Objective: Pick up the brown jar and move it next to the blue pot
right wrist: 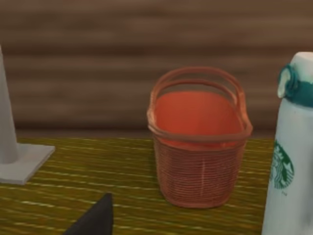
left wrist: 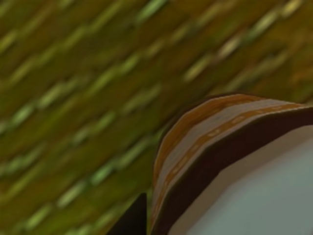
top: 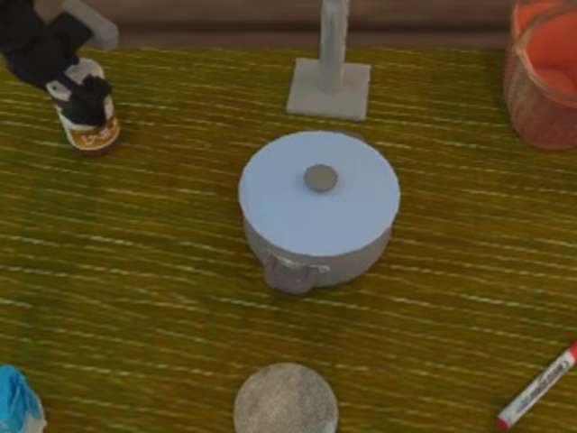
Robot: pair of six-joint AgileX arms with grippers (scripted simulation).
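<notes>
Centrally on the tabletop (top: 135,271), which is covered in a green-yellow woven pattern, the blue pot (top: 318,209) is seated upright with its flat pale-blue lid in place, the grey knob (top: 320,178) at the lid's middle and the grey side handle (top: 290,271) turned toward the near edge. An orange-red basket (top: 544,72) is located at the far right corner (its looped handles and ribbed wall are seen in the right wrist view (right wrist: 199,142)). A grey stand (top: 330,81) with a square base is placed at the far edge, just behind the pot. A grey speckled disc (top: 286,400) is cut by the near edge, in front of the pot. A white bottle with a teal cap (right wrist: 292,147) is shown only in the right wrist view, near the basket. A red-capped marker (top: 538,385) is laid at the near right corner. The brown jar (top: 88,122) is found near the far left corner, well apart from the pot, with its orange-and-white label (left wrist: 195,142) visible. The left gripper (top: 79,92) is positioned over the jar with its fingers pinched on the jar's upper part. The right gripper is represented only by a dark fingertip; its state cannot be told.
</notes>
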